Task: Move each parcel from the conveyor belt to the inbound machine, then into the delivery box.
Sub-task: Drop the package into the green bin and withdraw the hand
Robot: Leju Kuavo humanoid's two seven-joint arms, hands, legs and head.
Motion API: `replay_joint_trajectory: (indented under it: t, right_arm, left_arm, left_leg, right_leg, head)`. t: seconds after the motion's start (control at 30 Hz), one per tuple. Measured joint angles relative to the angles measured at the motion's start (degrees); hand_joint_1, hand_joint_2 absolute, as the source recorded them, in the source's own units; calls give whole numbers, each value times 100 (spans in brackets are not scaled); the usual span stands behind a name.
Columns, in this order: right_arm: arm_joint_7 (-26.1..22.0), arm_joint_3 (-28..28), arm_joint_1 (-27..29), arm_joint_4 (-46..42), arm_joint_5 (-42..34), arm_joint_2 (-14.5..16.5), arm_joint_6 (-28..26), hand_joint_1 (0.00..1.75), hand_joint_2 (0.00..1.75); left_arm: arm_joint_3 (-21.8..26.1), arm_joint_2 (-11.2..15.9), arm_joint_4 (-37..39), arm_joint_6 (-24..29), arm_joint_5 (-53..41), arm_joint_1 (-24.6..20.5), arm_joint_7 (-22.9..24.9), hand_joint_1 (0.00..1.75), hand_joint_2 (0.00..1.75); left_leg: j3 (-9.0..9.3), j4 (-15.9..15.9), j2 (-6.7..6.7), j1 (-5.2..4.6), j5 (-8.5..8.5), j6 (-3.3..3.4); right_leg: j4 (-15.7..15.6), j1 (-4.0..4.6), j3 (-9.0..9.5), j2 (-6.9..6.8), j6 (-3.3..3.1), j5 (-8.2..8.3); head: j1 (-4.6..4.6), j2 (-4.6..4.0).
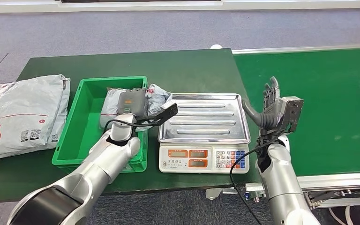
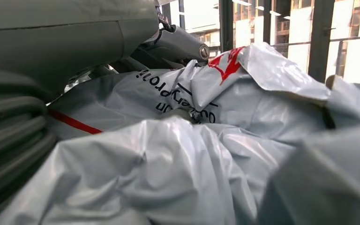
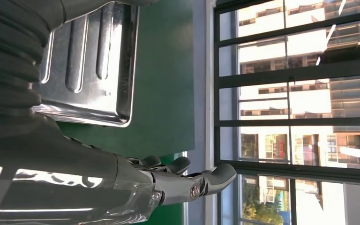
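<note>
A crumpled grey parcel (image 1: 155, 99) with red and black print lies in the green delivery box (image 1: 76, 126), its right end riding over the box's right rim. My left hand (image 1: 131, 104) sits on top of it and grips it. The left wrist view is filled by this parcel (image 2: 192, 140), with the thumb (image 2: 183, 43) lying over its folds. The inbound machine is a scale (image 1: 204, 158) with an empty steel tray (image 1: 206, 117). My right hand (image 1: 274, 107) is raised beside the tray's right edge with its fingers spread, holding nothing. The right wrist view shows that hand (image 3: 178, 183) beside the tray (image 3: 89, 56).
A large grey parcel (image 1: 23, 112) lies on the dark green table (image 1: 178, 65) left of the box. The green conveyor belt (image 1: 323, 103) runs along the right with nothing on it. A black cable (image 1: 236, 176) hangs by the right arm.
</note>
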Motion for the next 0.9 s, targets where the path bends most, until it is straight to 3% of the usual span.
replay_joint_trajectory:
  t: [0.57, 0.77, 0.9]
  right_arm:
    - [32, 0, -101, 1, 71, 0, -23, 0, 175]
    - [-20, 0, -92, 57, 156, 0, -92, 0, 175]
    - [-90, -26, -23, 167, 162, 0, -140, 0, 175]
  left_arm:
    - [339, 101, 32, -50, -184, 16, 46, 175, 175]
    - [449, 132, 39, -95, -375, 61, 261, 175, 175]
    - [470, 201, 98, -233, -830, 77, 658, 3, 175]
  left_leg:
    - [5, -5, 0, 1, 7, -10]
    - [8, -5, 1, 1, 7, -11]
    - [14, -6, 1, 1, 7, -11]
  right_leg:
    - [1, 3, 2, 2, -9, 6]
    - [1, 3, 2, 3, -9, 6]
    - [1, 3, 5, 3, -10, 6]
  head:
    - [1, 0]
    - [0, 0]
    - [0, 0]
